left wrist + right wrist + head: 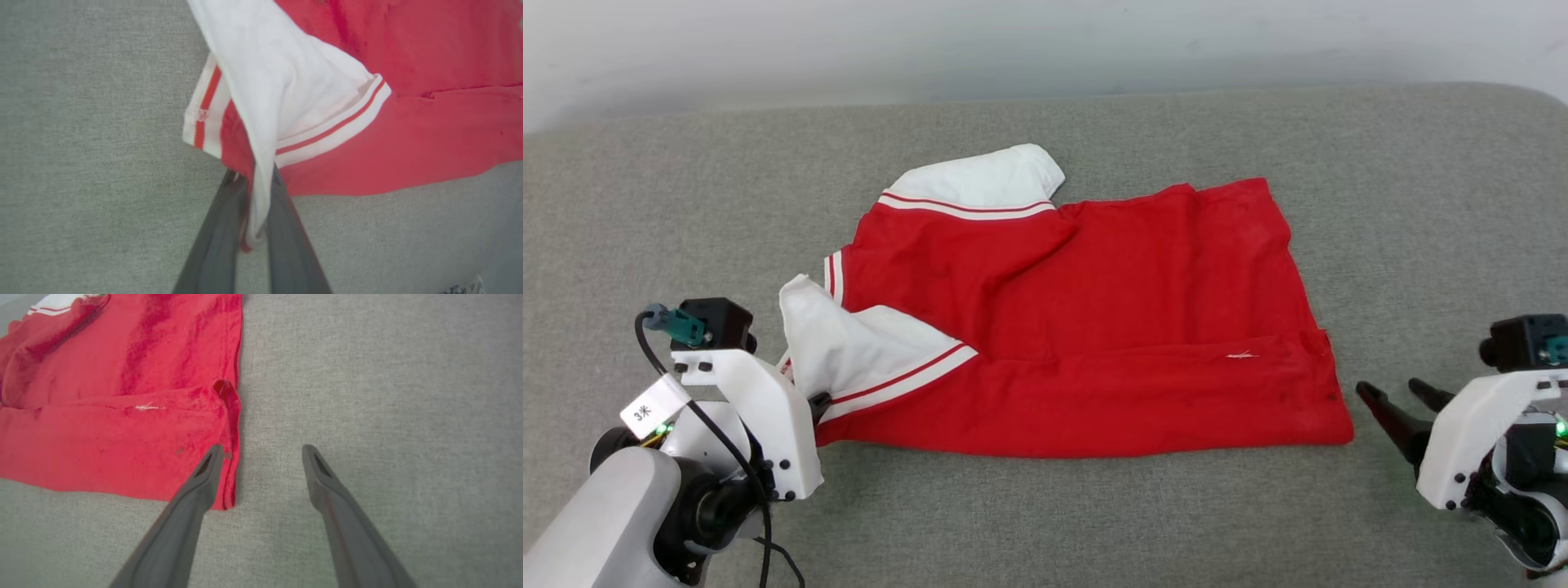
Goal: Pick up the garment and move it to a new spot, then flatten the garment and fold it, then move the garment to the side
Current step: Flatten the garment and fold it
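Grey cloth-covered table point(1045, 506). We see the garment point(1111, 327) half-folded, the left hand point(254, 173) clenched on its white sleeve point(286, 81), and the right hand point(262, 448) released beside its hem. We judge folding unfinished and the side move pending.

Head camera overlooks the garment point(1094, 327); wrist cameras near its ends.

Grey fabric surface point(1045, 506), pale wall point(849, 41)

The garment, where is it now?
In the head view the garment lies centred on the grey fabric surface, its near white sleeve pinched by the left gripper at lower left; the right gripper stands open beside its right edge.
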You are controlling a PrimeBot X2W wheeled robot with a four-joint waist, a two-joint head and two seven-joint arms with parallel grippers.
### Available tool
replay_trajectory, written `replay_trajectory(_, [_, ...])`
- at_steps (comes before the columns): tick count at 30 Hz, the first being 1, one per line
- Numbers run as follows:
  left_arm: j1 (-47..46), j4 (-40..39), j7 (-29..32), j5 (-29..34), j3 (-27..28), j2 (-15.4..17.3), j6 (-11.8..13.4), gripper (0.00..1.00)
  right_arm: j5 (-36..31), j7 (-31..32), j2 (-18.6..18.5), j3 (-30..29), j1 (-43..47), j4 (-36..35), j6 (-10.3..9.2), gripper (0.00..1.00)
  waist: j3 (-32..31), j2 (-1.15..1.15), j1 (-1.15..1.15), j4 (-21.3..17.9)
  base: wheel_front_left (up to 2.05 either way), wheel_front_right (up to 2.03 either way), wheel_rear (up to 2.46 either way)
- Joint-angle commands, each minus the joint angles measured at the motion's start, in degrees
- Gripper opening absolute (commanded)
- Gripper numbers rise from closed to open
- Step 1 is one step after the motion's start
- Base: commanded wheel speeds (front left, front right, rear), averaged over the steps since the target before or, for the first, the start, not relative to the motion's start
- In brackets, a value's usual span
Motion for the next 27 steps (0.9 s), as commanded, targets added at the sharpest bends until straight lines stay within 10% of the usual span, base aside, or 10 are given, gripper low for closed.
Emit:
replay_trajectory(1, [0.87,-1.06,-0.16,0.46,-0.06,0.32,0.45,0.00,0.37,2.26,-0.08,0.64,-0.55,-0.43,-0.05,1.00,0.60,0.00,-0.01,0.53,0.00,0.00,0.00])
replay_trajectory(14, [-0.03,-4.73,-1.58,1.52,-0.63,-1.03,1.58,0.00,1.65,12.24,1.80,7.99,-3.21,2.64,-0.03,1.00,4.64,0.00,-0.01,2.61,0.00,0.00,0.00])
replay_trajectory(15, [-0.01,-4.64,-1.63,1.50,-0.66,-1.07,1.53,0.00,1.48,12.14,1.59,8.51,-3.28,3.08,-0.04,0.95,4.74,0.00,-0.01,2.67,0.00,0.00,0.00])
replay_trajectory(16, [-0.02,-4.52,-1.71,1.49,-0.67,-1.12,1.49,0.00,1.44,11.63,1.57,8.70,-3.43,3.42,-0.04,0.41,4.78,0.00,-0.01,2.71,0.00,0.00,0.00])
replay_trajectory(18, [0.12,-4.35,-2.07,1.45,-0.60,-1.27,1.46,0.00,1.58,10.95,1.43,9.36,-3.66,3.87,-0.03,0.00,4.55,0.00,-0.01,2.67,0.00,0.00,0.00])
replay_trajectory(27, [2.22,-5.67,-4.25,2.38,0.03,-0.11,1.89,0.00,2.10,7.96,-1.31,9.74,-4.82,2.99,-0.05,0.00,0.41,0.00,-0.01,1.96,0.00,0.00,0.00])
